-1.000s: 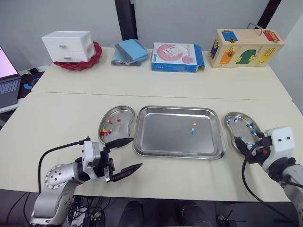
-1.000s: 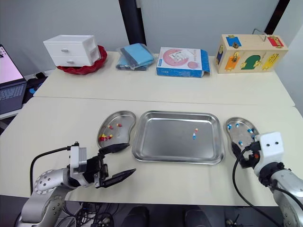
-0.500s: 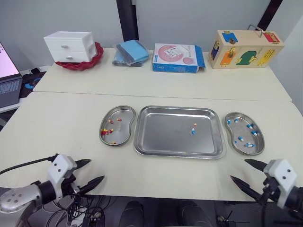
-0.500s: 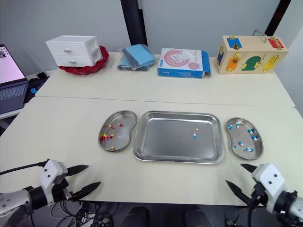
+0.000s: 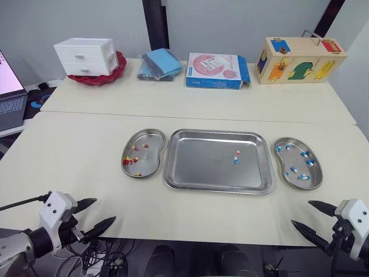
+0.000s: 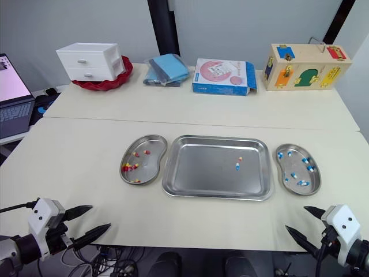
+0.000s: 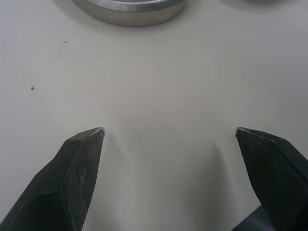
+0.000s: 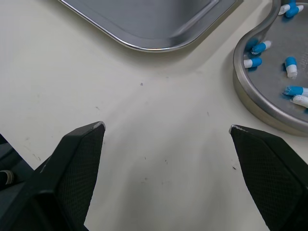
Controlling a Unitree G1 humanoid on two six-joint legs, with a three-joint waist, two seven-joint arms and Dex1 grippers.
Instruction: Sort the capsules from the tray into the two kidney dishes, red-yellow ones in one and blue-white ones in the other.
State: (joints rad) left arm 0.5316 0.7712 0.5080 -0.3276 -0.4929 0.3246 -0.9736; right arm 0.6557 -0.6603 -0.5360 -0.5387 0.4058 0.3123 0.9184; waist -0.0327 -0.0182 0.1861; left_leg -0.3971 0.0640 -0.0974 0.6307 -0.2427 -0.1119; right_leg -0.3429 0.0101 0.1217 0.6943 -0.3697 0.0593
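Cream tabletop [image 5: 75,156]: steel tray [image 5: 202,167] sits between left kidney dish [image 5: 142,132] (red-yellow) and right kidney dish [image 5: 298,139] (blue-white), so each arm serves its own side. Red-yellow capsule [image 5: 237,153] and blue-white capsule [image 5: 234,161] lie unsorted in tray. Left gripper [image 5: 105,209] and right gripper [image 5: 301,212] at near edge, fingers apart, empty, probably parked between picks.

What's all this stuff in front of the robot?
Tray: one, silver, middle of the near table.
Loose capsules: two, one red-yellow, one blue-white, in the tray.
Left dish: one, silver, beside the tray, holding red-yellow capsules.
Right dish: one, silver, beside the tray, holding blue-white capsules.
Drawer unit: one, white, in a red bowl, far left.
Cloth: one, blue, far table.
Carton: one, pink and blue, far middle.
Wooden box: one, with coloured latches, far right.
Laptop: one, left edge.
Left gripper, right gripper: black, open, at the near edge.
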